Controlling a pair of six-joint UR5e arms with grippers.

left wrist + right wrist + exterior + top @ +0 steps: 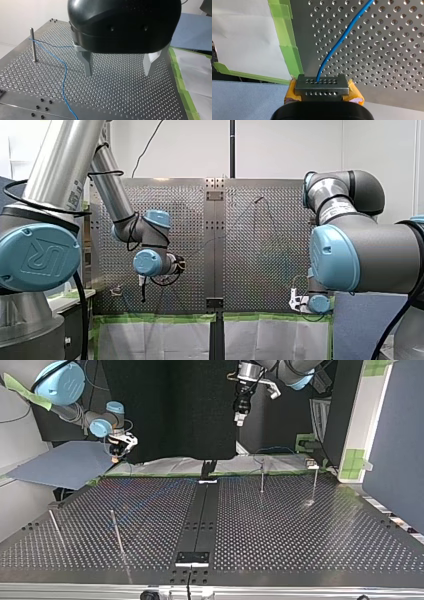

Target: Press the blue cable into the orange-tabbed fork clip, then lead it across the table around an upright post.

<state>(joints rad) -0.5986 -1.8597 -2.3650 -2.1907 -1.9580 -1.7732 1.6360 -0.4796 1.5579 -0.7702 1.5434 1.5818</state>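
My right gripper (322,86) clamps the blue cable (336,47) between its yellow pads (355,92) beside the green tape (289,57) edging the perforated table (387,62), the cable touches an upright post (32,45), and my left gripper (117,73) hangs above the table, fingers (87,65) spread, empty.

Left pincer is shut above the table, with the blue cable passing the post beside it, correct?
No. The left pincer is open, not shut, above the table, as the left wrist view shows. The blue cable does pass the post beside it.
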